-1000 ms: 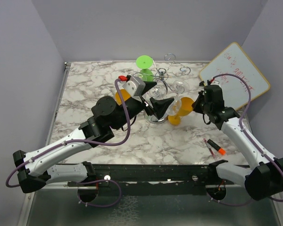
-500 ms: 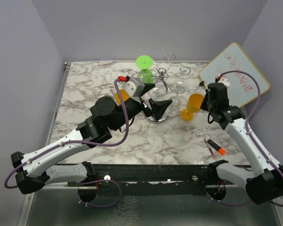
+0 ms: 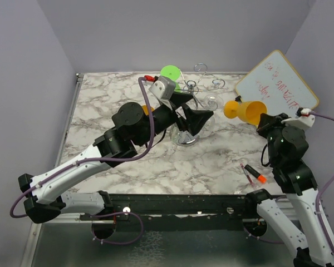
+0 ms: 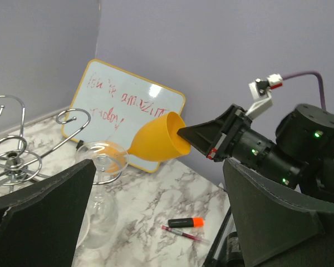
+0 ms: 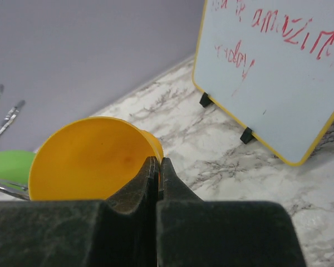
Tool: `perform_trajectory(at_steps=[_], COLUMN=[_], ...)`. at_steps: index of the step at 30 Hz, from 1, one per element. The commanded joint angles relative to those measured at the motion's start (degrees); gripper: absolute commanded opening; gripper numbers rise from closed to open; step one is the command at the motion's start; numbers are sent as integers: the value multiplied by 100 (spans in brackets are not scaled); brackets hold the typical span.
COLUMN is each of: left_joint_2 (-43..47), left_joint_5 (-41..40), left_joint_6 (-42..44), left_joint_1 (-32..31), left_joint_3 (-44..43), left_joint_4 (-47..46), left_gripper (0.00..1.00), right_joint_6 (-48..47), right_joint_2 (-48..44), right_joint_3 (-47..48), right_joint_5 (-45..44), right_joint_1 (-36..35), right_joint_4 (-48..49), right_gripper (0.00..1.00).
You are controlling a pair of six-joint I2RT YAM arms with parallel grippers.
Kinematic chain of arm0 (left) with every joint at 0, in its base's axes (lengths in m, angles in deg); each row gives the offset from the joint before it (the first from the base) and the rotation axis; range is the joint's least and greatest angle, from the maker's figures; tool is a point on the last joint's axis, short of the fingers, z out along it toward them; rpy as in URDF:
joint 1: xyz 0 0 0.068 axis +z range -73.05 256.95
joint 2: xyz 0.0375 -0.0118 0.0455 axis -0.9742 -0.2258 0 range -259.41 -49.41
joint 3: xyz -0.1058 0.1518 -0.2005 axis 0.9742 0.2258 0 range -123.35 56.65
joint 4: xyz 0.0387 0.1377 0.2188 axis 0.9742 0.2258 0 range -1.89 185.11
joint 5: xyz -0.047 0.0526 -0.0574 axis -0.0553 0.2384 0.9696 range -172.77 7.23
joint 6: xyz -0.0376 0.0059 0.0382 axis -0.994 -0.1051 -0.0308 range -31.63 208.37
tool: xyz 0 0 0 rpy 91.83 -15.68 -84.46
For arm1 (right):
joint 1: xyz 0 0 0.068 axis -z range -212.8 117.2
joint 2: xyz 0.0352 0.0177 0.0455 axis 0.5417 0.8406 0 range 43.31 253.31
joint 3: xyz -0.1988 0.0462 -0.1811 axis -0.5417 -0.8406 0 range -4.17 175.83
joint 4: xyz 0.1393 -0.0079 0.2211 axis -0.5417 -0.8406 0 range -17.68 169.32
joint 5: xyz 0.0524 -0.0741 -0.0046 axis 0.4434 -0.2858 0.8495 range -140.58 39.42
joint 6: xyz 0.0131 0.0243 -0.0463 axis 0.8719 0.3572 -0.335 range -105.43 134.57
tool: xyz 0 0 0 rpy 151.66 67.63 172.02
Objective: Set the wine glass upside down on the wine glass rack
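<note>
My right gripper (image 3: 263, 123) is shut on the rim of an orange wine glass (image 3: 246, 110) and holds it in the air on its side, foot toward the rack, right of the rack. In the right wrist view the fingers (image 5: 159, 162) pinch the glass wall (image 5: 89, 158). The glass also shows in the left wrist view (image 4: 156, 139). The chrome wine glass rack (image 3: 196, 86) stands mid-table, with a clear glass (image 3: 211, 102) hanging on it. My left gripper (image 3: 192, 110) is open and empty beside the rack pole, above its round base (image 3: 183, 139).
A green glass (image 3: 170, 75) sits upside down at the rack's back left. A second orange glass (image 3: 146, 110) shows behind my left arm. A whiteboard (image 3: 275, 83) leans at the back right. An orange-capped marker (image 3: 257, 178) and a red pen (image 3: 246, 169) lie front right.
My right gripper has lifted the orange glass off the table, swung it right and tipped it onto its side. My left gripper has moved a little back and right.
</note>
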Motion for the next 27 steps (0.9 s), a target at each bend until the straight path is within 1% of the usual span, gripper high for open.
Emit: perform_trajectory(at_steps=[1,6,8,11,14,19,23,27], left_joint_2=[-414,-651,-717,-775,-885,-1142,-1405,-1721], left_joint_5=[33,67,20,-88,-149,-300,-297,-247], left_joint_6=[-750,-1223,-1543,-2149,-2582,-3338,-4380,-5336], left_joint_1=[-40,-40,-40,-40,-39,-40,-40,-40], left_joint_3=[-487,-650,-615,-516,-528,-739,-961,-1096], left_joint_4=[436,223,-103,-696,-1232,-1486,-1657,-1668], left_gripper=[99,99,99,99,99,99,99,99], right_joint_6=[356,383,281,228,117,45,49,168], right_joint_2=[-553,-1447,-1823,-2151,-2214,-2212,-2094,-1988], right_joint_3=[-181,-421,-576,-670,-505,-440,-511,-650], right_joint_5=[-195,114,316,521,764,1543,2208,2424], right_joint_1=[15,15,13,11,13,19,19,19], right_joint_4=[670,1446,1912,2396,2490,2884,3264,3705], right_gripper=[1,1,1,1,1,1,1,1])
